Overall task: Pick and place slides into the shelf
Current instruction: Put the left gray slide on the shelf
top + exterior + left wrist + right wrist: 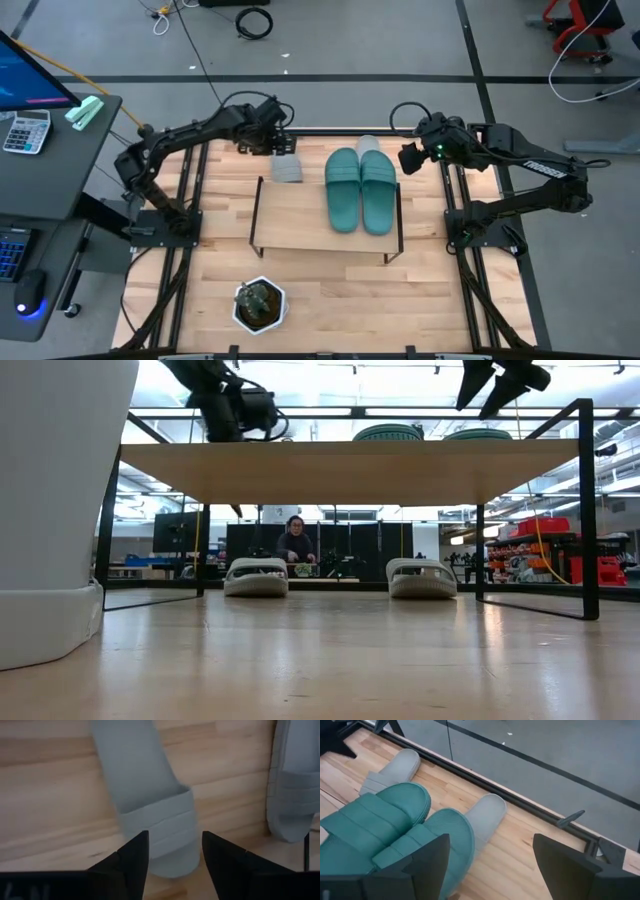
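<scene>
Up above the table's far edge — left gripper [172,852] well over a grey slide [150,800], fingers part open, nothing pinched yet. Judging the pick-up of the third sandal to be not yet under way; next, drawing the left arm away to the left without it. Waiting near the shelf's far right corner, right gripper [490,857], fingers wide apart and empty. Counting four slides — two teal [358,188] already resting side by side on the shelf, two grey lying on the tabletop behind it.
</scene>
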You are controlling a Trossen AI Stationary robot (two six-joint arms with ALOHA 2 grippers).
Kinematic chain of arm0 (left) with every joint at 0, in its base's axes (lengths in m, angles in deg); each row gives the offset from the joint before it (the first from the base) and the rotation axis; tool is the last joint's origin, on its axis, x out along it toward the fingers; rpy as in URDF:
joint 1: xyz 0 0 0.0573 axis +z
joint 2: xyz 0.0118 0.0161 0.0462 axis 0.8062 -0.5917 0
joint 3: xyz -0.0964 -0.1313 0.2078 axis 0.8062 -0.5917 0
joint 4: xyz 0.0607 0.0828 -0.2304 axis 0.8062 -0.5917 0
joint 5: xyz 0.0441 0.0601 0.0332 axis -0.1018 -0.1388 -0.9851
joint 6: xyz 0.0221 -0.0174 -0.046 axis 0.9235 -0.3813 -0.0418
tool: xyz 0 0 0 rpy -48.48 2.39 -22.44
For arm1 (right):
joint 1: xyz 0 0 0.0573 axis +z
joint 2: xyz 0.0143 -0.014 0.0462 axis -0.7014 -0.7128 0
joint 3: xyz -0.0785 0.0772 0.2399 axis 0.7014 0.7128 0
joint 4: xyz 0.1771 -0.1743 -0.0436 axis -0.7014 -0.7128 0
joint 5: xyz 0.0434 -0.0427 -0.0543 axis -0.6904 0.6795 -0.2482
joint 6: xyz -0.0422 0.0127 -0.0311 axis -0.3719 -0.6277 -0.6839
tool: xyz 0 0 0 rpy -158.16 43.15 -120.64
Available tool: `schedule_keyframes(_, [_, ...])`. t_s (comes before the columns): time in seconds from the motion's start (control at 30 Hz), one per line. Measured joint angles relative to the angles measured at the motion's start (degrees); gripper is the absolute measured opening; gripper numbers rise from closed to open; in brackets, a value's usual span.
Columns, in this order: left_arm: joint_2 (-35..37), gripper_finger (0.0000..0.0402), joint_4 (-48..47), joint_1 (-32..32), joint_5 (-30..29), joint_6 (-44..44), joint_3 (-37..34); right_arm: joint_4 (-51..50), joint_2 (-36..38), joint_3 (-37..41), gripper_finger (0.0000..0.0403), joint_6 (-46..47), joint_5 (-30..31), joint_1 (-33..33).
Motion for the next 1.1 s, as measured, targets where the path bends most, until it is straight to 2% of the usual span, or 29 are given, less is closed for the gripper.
schedule_keyframes(0.2, [9.0,0.0164,2.0,3.1,0.9,0.6,-7.1,0.0,-1.8,0.0,0.0293,1.3,0.0,0.0])
schedule_keyframes(0.4, [21.6,0.0142,18.9,8.1,8.5,-1.1,-19.9,0.1,-5.1,0.0,0.0293,2.7,-1.2,0.0])
schedule_keyframes(0.53, [26.3,0.0128,27.2,11.7,9.5,-4.4,-28.9,0.7,-7.2,0.0,0.0293,2.9,-2.9,0.0])
schedule_keyframes(0.8, [25.8,0.0128,31.4,16.5,13.1,-6.6,-37.8,0.9,-7.0,0.0,0.0293,7.4,-3.5,0.0])
schedule_keyframes(1.1, [20.1,0.0193,41.1,18.2,16.2,-9.3,-40.2,0.9,-6.8,0.0,0.0293,12.4,-5.0,0.1])
